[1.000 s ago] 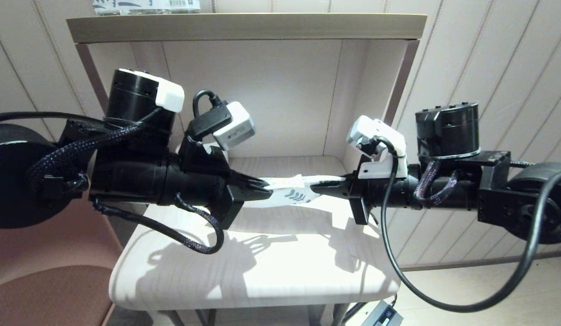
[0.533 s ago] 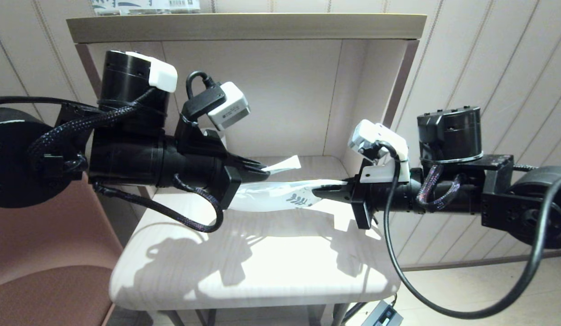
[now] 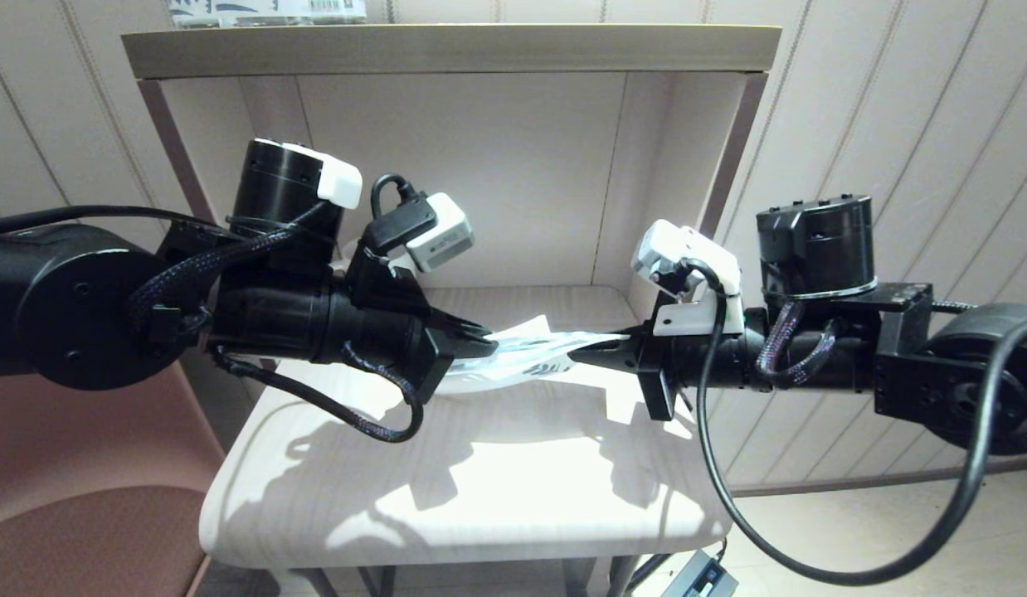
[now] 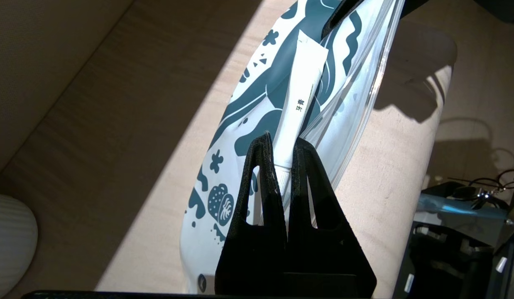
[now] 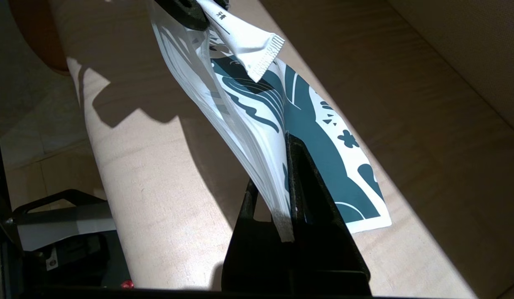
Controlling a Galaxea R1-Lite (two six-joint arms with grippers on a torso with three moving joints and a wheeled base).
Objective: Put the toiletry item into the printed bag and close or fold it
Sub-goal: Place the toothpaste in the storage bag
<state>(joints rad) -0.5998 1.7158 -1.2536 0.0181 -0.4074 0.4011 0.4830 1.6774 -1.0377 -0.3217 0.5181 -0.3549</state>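
Observation:
The toiletry item (image 4: 300,95) is a small white tube with a ribbed cap and a crimped end. My left gripper (image 3: 480,342) is shut on it near the cap. The printed bag (image 3: 530,363) is white and translucent with a dark blue-green leaf print. It hangs over the shelf surface between both grippers. My right gripper (image 3: 581,356) is shut on the edge of the bag's lifted upper layer (image 5: 248,137). The printed layer (image 5: 323,141) lies lower, towards the shelf. The tube's crimped end (image 5: 261,52) sits at the gap between the two layers. How deep it reaches is unclear.
The work is in a light wooden cubby (image 3: 480,464) with a back wall and side panels close by. A printed package with a barcode (image 3: 265,10) lies on the top board. A brown seat (image 3: 82,531) is at the left. A dark device (image 3: 704,576) sits below the front edge.
Half a second ago my left gripper held the tube raised above the bag; it has since moved right and down, bringing the tube to the bag's mouth. The right gripper has barely shifted.

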